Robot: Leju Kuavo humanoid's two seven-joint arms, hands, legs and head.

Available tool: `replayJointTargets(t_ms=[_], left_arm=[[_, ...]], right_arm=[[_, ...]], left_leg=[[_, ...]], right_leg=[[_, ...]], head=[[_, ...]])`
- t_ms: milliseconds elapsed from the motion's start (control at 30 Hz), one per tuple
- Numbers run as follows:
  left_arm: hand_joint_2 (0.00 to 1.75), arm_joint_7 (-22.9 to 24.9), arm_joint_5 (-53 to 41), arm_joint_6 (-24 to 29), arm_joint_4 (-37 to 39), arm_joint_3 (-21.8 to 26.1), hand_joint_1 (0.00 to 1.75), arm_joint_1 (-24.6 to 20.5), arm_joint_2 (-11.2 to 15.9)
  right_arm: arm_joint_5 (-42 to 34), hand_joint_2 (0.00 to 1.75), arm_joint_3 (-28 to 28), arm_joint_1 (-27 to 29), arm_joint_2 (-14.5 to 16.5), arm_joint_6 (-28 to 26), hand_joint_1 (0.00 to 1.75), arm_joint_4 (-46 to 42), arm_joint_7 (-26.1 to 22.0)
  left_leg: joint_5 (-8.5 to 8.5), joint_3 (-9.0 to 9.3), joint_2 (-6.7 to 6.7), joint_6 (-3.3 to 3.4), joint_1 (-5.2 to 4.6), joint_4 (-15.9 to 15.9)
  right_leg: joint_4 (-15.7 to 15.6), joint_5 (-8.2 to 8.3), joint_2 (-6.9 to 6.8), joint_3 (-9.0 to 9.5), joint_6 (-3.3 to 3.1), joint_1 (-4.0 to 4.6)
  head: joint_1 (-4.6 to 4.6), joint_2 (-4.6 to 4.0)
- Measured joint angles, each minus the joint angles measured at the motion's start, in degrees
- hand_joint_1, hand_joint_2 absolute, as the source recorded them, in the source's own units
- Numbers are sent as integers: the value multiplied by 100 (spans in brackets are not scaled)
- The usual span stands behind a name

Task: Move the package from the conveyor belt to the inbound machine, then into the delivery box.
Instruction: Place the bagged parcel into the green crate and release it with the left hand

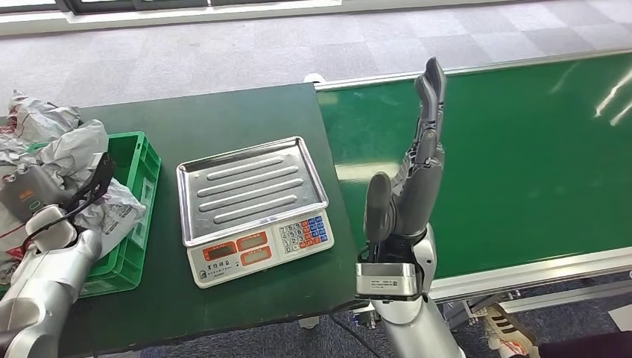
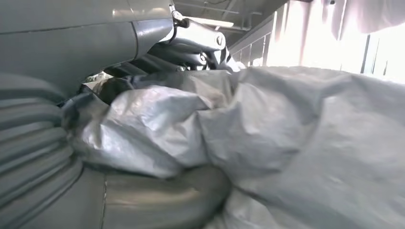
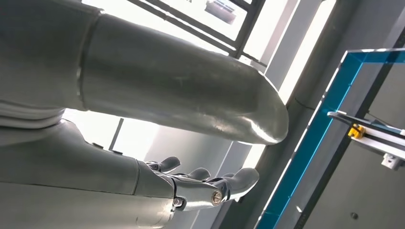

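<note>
Your robot's two arms are smooth silver tubes. The right hand (image 1: pixel 406 190) has dark grey fingers, a thick grey thumb and a silver wrist block bearing a small label. The left hand (image 1: pixel 46 216) shows black fingers and a grey ribbed cover.

Bare green conveyor belt (image 1: pixel 522 149) to the right, open for passage. Bare dark green tabletop (image 1: pixel 223 112) behind and in front of the white scale with ribbed steel tray (image 1: pixel 252 190). Blocked at left: green plastic crate (image 1: pixel 138 216) heaped with crumpled grey plastic packages (image 1: pixel 71 145). Upright right hand (image 1: pixel 410 186) standing over the left end of the belt.
</note>
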Motion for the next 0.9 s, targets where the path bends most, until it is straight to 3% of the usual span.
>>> replayJointTargets(t_ms=[233,300,433,533,567,600,700,733,767,800,900], left_arm=[[0,-234,-51,117,-89,452,0,150,-5],[0,-666,-202,118,-414,687,0,253,-88],[0,-2066,-374,128,-1613,1652,0,412,-512],[0,-2507,-226,132,-2258,2298,0,383,-805],[0,-2824,22,131,-2473,2537,0,322,-955],[0,-3449,533,131,-2716,2885,0,205,-1167],[0,-6206,2957,130,-3634,3967,0,-45,-1877],[0,-6813,3749,111,-3957,4099,0,-5,-2070],[0,-7151,4494,69,-4276,4118,0,70,-2268],[0,-7145,5030,-10,-4537,3985,0,151,-2421],[131,-6705,5873,-474,-5093,2923,0,377,-2615]], right_arm=[[13,0,0,19,1,-1,0,-23,10],[25,0,0,31,1,-8,0,-25,15],[56,0,0,44,11,-22,0,-25,27],[67,0,0,46,26,-47,0,-25,33],[78,0,-1,47,27,-77,0,-25,37],[93,0,-1,48,27,-122,0,-25,42],[144,0,-6,86,27,-280,0,-18,25],[156,0,-15,123,25,-332,0,-16,10],[168,0,-31,171,20,-392,0,-16,-16],[177,0,-51,217,14,-443,0,-16,-44],[203,0,-126,325,-13,-540,0,-16,-126]], left_leg=[[1,0,-1,-1,0,1],[2,1,-2,-1,-1,3],[3,-5,-3,-1,-1,4],[1,-3,15,-3,-1,6],[3,-9,9,-2,1,9],[7,-18,-4,0,3,11],[5,-13,-14,0,-2,11],[1,-2,-3,0,-6,12],[-3,5,8,0,-9,12],[-4,5,11,2,-9,13],[-4,-8,-10,5,-6,13]], right_leg=[[0,0,-2,-1,0,0],[-1,1,-2,-3,1,0],[-1,3,-4,-3,2,-1],[-1,5,11,-12,5,-1],[-1,6,8,-16,5,2],[-1,7,-1,-17,6,5],[-1,7,-10,-11,7,-1],[-2,6,2,-11,7,-4],[-3,6,12,-11,8,-5],[-4,5,17,-10,9,-4],[-6,4,-4,-1,12,-4]], head=[[-1,0],[-1,0],[2,0],[-3,0],[-2,0],[1,0],[2,0],[-1,0],[0,0],[0,0],[1,0]])
